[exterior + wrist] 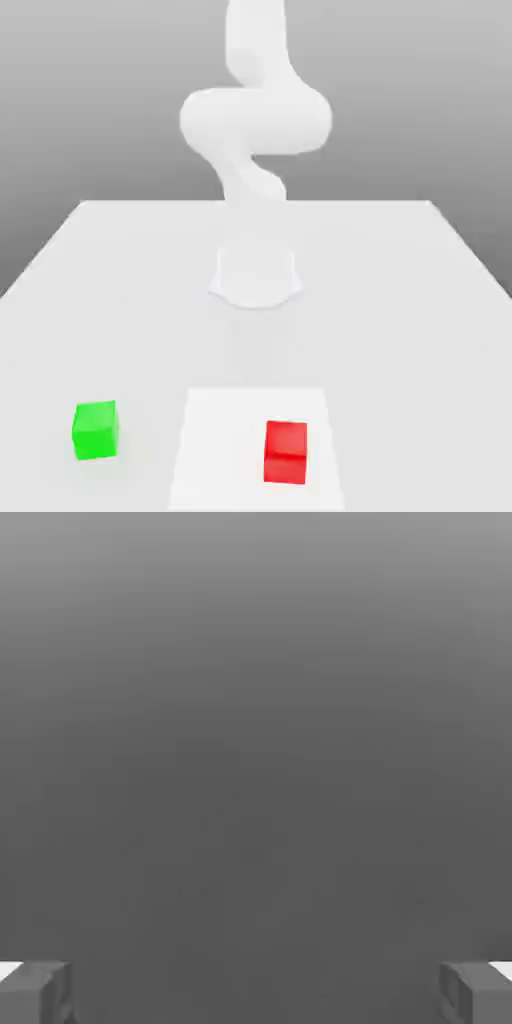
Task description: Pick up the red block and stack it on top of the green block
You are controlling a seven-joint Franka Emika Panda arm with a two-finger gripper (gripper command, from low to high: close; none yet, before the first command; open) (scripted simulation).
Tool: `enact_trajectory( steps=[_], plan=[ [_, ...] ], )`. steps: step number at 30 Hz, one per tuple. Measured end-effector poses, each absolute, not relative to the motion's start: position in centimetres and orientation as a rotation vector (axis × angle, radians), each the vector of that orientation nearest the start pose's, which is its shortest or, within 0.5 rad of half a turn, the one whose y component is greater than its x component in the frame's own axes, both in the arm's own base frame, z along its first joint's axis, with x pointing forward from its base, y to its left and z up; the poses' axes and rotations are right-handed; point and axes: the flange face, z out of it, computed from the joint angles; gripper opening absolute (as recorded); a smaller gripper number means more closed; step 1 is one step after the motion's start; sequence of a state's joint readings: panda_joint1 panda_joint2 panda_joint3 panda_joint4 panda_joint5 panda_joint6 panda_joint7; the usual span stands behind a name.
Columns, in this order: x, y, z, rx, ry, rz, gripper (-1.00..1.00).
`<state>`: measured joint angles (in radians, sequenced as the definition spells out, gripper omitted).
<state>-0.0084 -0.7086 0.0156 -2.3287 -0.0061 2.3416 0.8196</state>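
The red block [286, 452] rests on the white table [400, 300] near its front edge, toward the exterior view's right. The green block [96, 430] sits apart from it, toward the exterior view's left. Both stand flat and nothing touches them. In the hand view my gripper [256, 992] is open: its two grey fingertips [35, 992] stand far apart with nothing between them, and only plain grey background lies beyond. The white arm [255, 120] rises from its base [256, 275] at the table's middle and bends upward out of the picture.
A paler square patch [220, 450] marks the tabletop under and around the red block. The arm's round base stands behind both blocks, well away from them.
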Motion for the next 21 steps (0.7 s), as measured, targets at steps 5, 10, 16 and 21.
enact_trajectory(
  steps=[5,10,16,21],
  plan=[
    [43.7,1.2,57.1,-2.601,1.141,-0.764,0.00],
    [46.8,1.8,47.0,-2.692,1.203,-0.572,0.00],
    [47.4,2.5,34.7,-2.779,1.268,-0.321,0.00],
    [45.5,3.3,24.9,-2.832,1.310,-0.098,0.00]
  ],
)
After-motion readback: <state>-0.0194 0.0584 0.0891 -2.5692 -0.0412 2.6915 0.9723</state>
